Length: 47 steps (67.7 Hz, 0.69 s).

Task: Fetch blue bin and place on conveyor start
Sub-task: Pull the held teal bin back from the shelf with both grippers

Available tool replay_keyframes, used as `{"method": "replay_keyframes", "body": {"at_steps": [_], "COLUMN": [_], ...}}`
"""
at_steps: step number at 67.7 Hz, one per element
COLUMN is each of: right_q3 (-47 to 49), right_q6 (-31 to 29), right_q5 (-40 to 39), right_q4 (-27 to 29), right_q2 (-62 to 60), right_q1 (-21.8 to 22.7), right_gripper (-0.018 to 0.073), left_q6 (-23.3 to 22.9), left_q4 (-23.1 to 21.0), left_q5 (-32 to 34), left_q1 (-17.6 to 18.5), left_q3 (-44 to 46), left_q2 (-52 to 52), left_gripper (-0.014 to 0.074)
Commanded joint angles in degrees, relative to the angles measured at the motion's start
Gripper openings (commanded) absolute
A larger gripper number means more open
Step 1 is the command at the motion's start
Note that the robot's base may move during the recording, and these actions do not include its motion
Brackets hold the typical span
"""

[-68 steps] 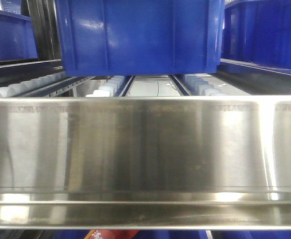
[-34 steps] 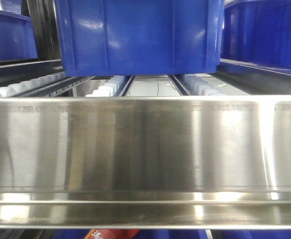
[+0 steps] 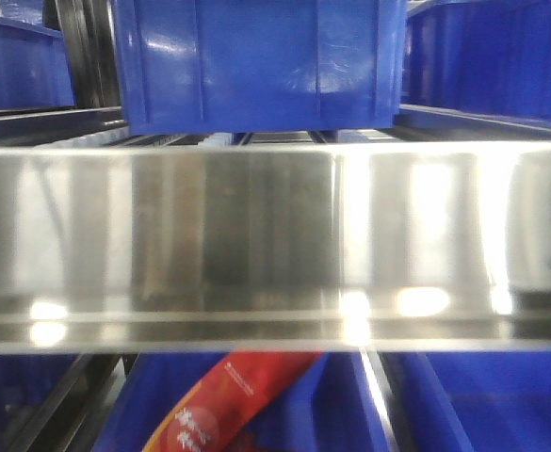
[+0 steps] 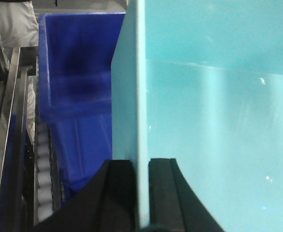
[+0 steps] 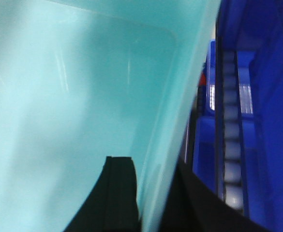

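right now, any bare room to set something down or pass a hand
Bare: roller strip between steel rail and dark blue crate; second roller strip between crates right of blue bin. Crowded: front shelf, crates side by side.

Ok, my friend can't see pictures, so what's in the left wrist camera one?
The left gripper is shut on the wall of the pale turquoise blue bin, with one black finger on each side. To its left is a dark blue crate, with a row of white rollers and shiny steel rack rails beside it.
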<state>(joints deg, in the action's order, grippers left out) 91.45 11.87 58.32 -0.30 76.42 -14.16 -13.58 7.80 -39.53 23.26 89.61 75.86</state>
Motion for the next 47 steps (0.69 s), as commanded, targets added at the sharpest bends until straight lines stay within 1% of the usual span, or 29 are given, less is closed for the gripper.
{"method": "replay_keyframes", "body": {"at_steps": [1,31,47], "right_q3": [0.5,0.5,0.5], "right_q6": [-1.4,-1.4,-1.4], "right_q5": [-0.5,-1.0,-4.3], "right_q4": [-0.9,-0.9,-0.9], "right_q2": [-1.1,-1.1,-1.1], "right_q1": [0.3,0.3,0.3], "right_gripper": [-0.0153,-0.0153,-0.0153], "left_q6": [-0.5,-0.5,-0.5], "left_q4": [-0.7,-0.7,-0.7], "left_q5": [5.1,5.1,5.1], "left_q1": [0.0,0.0,0.0], "left_q3": [0.5,0.5,0.5], "left_q2": [-0.6,-0.6,-0.6], "left_gripper": [-0.0111,-0.0111,-0.0111]}}
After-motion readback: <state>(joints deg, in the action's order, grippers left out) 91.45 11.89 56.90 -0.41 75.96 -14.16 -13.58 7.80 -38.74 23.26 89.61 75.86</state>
